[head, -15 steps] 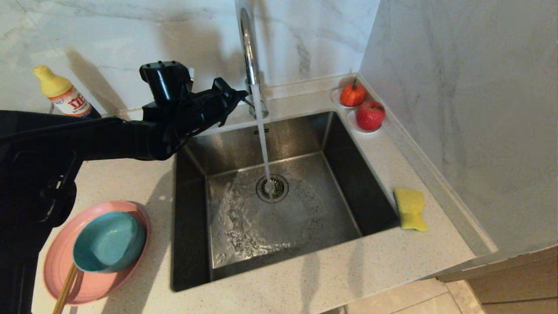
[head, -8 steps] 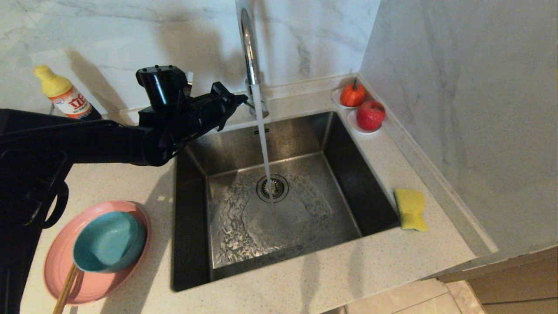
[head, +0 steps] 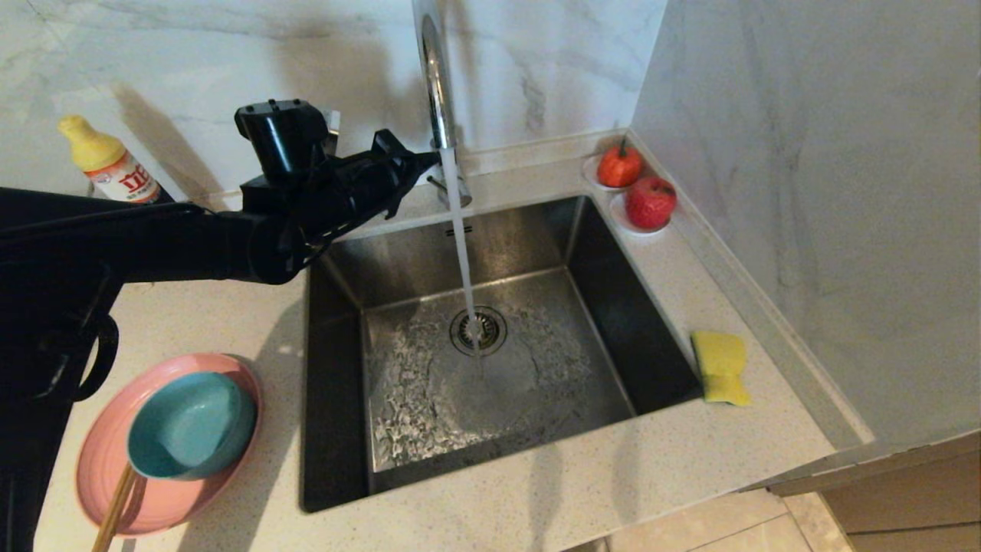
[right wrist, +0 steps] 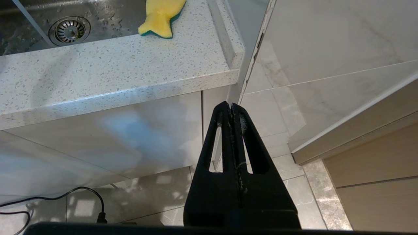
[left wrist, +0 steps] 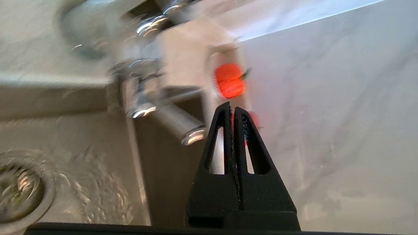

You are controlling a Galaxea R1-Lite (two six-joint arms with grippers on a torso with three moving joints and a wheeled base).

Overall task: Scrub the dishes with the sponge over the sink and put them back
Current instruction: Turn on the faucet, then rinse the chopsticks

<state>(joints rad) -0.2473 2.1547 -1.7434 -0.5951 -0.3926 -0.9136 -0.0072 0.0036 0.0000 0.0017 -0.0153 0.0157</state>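
Observation:
My left gripper [head: 431, 159] is shut and empty, held level above the sink's back left corner with its tips close to the chrome tap [head: 434, 77]. In the left wrist view the left gripper [left wrist: 231, 106] sits just beside the tap's lever [left wrist: 178, 123]; contact is unclear. Water [head: 462, 253] runs into the steel sink [head: 536, 230] onto the drain strainer [head: 478, 330]. The teal bowl [head: 191, 425] rests in the pink plate [head: 96, 468] on the counter at front left. The yellow sponge [head: 720, 366] [right wrist: 161, 14] lies right of the sink. My right gripper [right wrist: 231, 105] is shut, parked in front of the counter's front edge.
Wooden chopsticks [head: 115, 510] lean on the plate. A yellow-capped detergent bottle [head: 107, 165] stands at the back left. Two red fruits [head: 619, 165] [head: 651, 202] sit on small saucers in the back right corner. A marble wall [head: 805, 192] closes the right side.
My left gripper has edged slightly up and towards the tap's stem. The water keeps running, and the dishes and the sponge have not moved.

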